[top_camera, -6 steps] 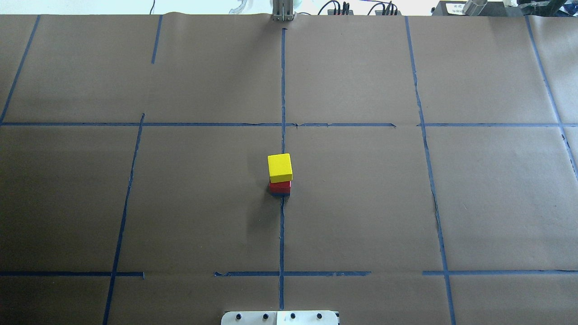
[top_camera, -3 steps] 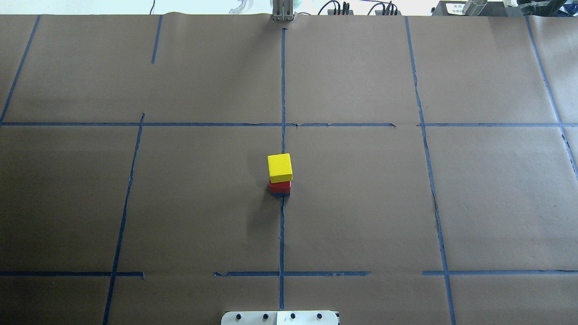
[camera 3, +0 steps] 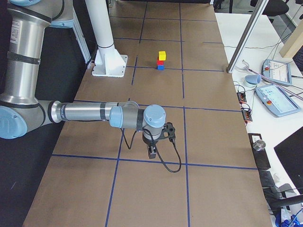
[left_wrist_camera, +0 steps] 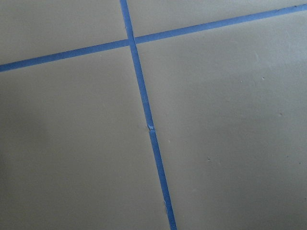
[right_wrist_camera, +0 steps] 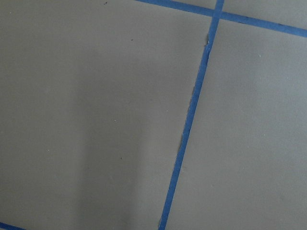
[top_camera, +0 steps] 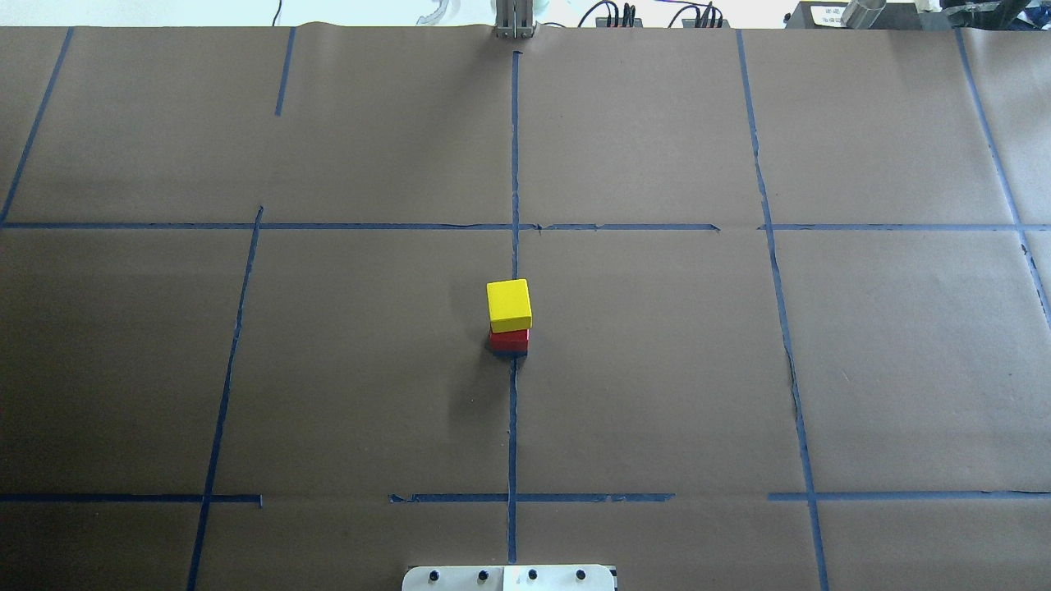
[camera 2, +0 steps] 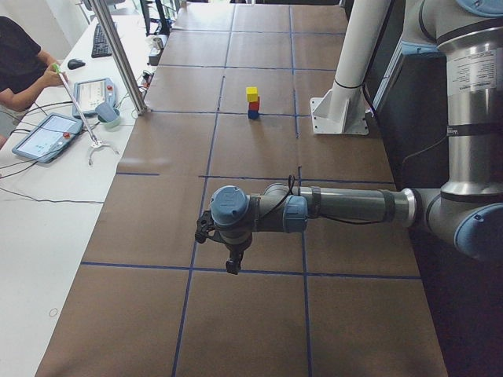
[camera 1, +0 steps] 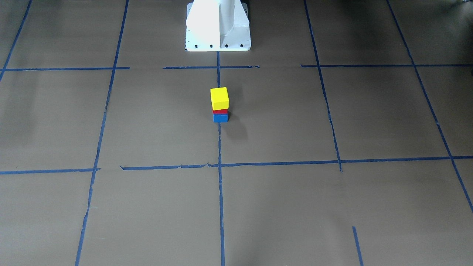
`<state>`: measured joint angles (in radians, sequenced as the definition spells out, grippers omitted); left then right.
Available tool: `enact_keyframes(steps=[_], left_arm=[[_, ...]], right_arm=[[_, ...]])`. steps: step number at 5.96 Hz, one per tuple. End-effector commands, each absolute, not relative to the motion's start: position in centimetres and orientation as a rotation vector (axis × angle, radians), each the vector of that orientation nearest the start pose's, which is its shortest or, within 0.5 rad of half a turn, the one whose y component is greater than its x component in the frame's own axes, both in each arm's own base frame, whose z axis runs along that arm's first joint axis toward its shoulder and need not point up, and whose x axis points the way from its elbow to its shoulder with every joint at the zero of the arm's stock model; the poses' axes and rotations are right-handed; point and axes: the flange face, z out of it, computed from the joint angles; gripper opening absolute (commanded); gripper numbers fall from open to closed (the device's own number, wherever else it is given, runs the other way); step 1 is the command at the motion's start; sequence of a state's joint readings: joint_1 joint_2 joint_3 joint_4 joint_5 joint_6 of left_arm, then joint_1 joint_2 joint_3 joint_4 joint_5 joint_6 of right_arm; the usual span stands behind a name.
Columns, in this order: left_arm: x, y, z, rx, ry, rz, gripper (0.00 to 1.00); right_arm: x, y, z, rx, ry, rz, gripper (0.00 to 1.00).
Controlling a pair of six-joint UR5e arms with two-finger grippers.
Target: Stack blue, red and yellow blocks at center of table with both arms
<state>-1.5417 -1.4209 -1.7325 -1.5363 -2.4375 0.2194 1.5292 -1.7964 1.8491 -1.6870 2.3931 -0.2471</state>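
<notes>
A yellow block [top_camera: 509,304] sits on a red block [top_camera: 509,337], which sits on a blue block [camera 1: 220,118], in one upright stack at the table's center. The stack also shows in the exterior left view [camera 2: 252,103] and the exterior right view [camera 3: 161,60]. My left gripper [camera 2: 230,263] hangs over the table's left end, far from the stack. My right gripper [camera 3: 151,152] hangs over the right end, also far away. Both show only in the side views, so I cannot tell whether they are open or shut. Both wrist views show only brown paper and blue tape.
The robot's white pedestal [camera 1: 218,26] stands behind the stack. Blue tape lines [top_camera: 513,164] grid the brown paper. A person [camera 2: 20,67] sits at a side table with tablets [camera 2: 43,135]. A teach pendant [camera 3: 274,99] lies past the right edge.
</notes>
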Motion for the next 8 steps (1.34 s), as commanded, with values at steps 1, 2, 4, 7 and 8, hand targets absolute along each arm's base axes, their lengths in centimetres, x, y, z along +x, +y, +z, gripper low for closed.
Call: enact_keyframes(steps=[1,2,4,7,8], left_arm=[[-3.85,-41.43,64.81,0.046,0.867,0.236,1.0],[-3.8,-41.2,65.07,0.041,0.865,0.236,1.0],[-3.67,-41.15,65.11,0.039,0.867,0.238,1.0],[-2.97,-41.3,65.13,0.036,0.867,0.255,1.0],[-2.89,-41.6,64.88,0.041,0.867,0.259,1.0]], right_arm=[[4.36,-39.37,62.6,0.031,-0.831,-0.247,1.0],[4.37,-39.35,62.14,0.04,-0.831,-0.25,1.0],[4.36,-39.42,62.08,0.04,-0.831,-0.248,1.0],[4.39,-39.16,62.26,0.039,-0.828,-0.253,1.0],[4.41,-39.22,62.29,0.041,-0.825,-0.257,1.0]])
